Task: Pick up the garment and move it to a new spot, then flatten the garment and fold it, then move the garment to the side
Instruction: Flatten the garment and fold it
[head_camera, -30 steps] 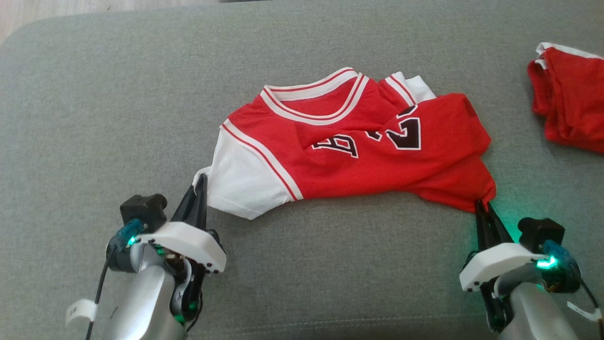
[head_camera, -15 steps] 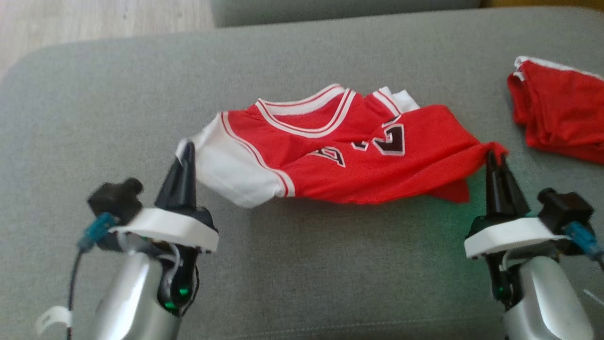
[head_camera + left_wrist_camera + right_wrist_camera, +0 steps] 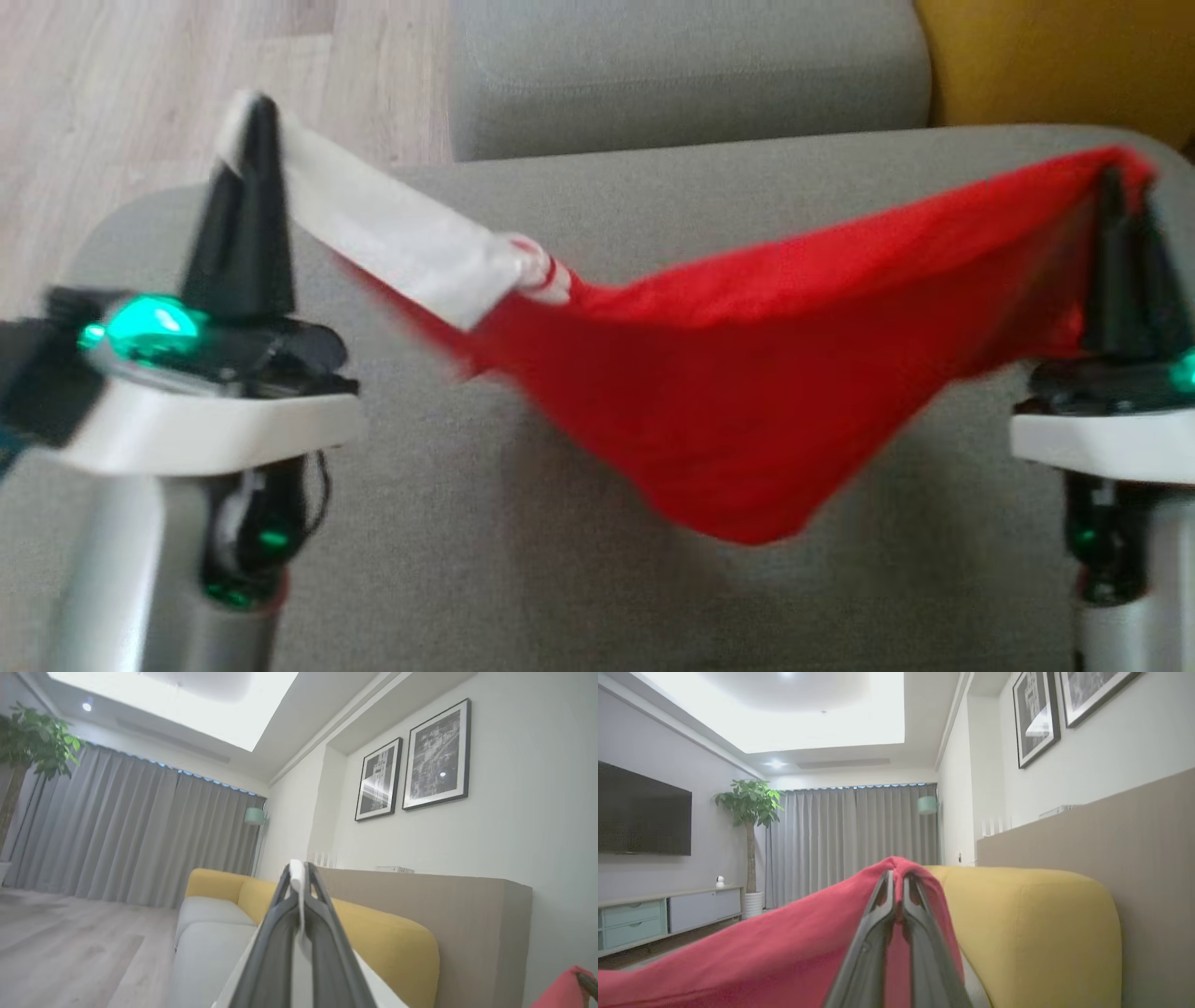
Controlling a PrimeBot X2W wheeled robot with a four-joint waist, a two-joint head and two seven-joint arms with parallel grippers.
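My left pincer [image 3: 256, 110] and right pincer [image 3: 1113, 179] each clamp the garment [image 3: 738, 420], lifted clear; placing, flattening, folding all remain

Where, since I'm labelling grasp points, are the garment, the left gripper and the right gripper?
garment [image 3: 747, 439], head view, on its sagging red middle.
left gripper [image 3: 254, 110], head view, between its fingertips, shut on the garment's white end.
right gripper [image 3: 1123, 182], head view, between its fingertips, shut on the garment's red end.
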